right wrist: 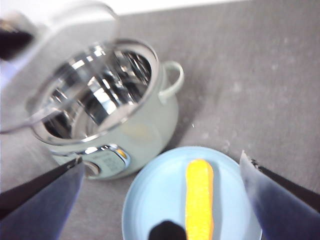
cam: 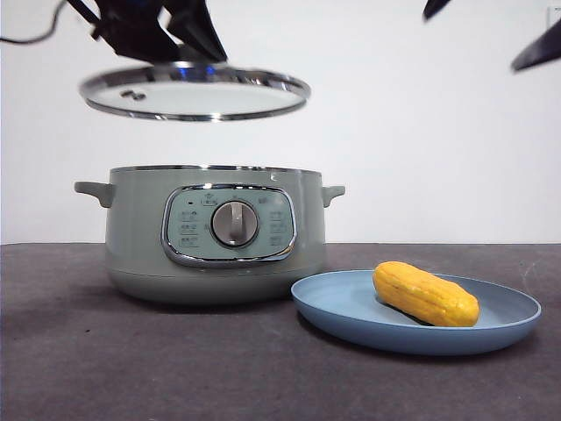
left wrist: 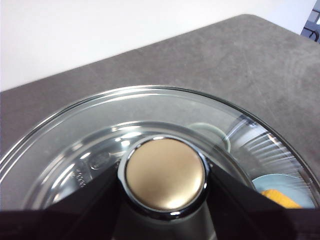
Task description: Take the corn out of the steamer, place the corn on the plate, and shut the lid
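Observation:
The glass lid (cam: pixel 197 92) hangs level in the air above the open steamer (cam: pixel 215 232), apart from its rim. My left gripper (cam: pixel 188 57) is shut on the lid's knob (left wrist: pixel 165 172), one jaw on each side of it. The corn (cam: pixel 425 294) lies on the light-blue plate (cam: pixel 412 338) to the right of the steamer. High over the plate, my right gripper (right wrist: pixel 161 159) is open and holds nothing. Its wrist view looks down on the corn (right wrist: pixel 199 200), the plate (right wrist: pixel 150 200) and the steamer (right wrist: pixel 135 125), whose bare metal inside shows.
The dark grey table (cam: pixel 131 368) runs in front of and around the steamer and plate. A white wall stands behind. The steamer's side handle (cam: pixel 333 193) points toward the plate.

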Available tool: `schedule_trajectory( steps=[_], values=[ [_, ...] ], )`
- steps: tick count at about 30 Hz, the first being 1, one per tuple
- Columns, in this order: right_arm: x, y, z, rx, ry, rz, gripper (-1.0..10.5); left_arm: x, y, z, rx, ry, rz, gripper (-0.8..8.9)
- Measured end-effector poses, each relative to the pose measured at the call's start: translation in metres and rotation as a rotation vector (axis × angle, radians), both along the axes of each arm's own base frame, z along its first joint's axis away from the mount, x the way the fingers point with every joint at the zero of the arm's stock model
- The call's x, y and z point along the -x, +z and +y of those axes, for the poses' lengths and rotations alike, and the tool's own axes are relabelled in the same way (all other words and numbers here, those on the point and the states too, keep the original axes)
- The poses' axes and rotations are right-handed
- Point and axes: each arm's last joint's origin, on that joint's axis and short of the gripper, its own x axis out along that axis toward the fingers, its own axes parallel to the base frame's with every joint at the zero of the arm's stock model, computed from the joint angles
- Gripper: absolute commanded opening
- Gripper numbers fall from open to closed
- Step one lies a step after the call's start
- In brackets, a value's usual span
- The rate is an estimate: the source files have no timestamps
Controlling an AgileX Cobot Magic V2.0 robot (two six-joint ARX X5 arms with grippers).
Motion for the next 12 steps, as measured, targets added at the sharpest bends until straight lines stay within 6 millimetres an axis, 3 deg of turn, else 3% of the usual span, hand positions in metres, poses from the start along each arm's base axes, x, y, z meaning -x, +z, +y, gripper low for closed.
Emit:
schedule_trajectory(
  steps=[12],
  values=[
    [0.033,0.013,-0.016,-0.032,0.0,-0.067,6.0,-0.03,-0.037,-0.013,-0.025,0.017,0.038,-0.08]
  ],
)
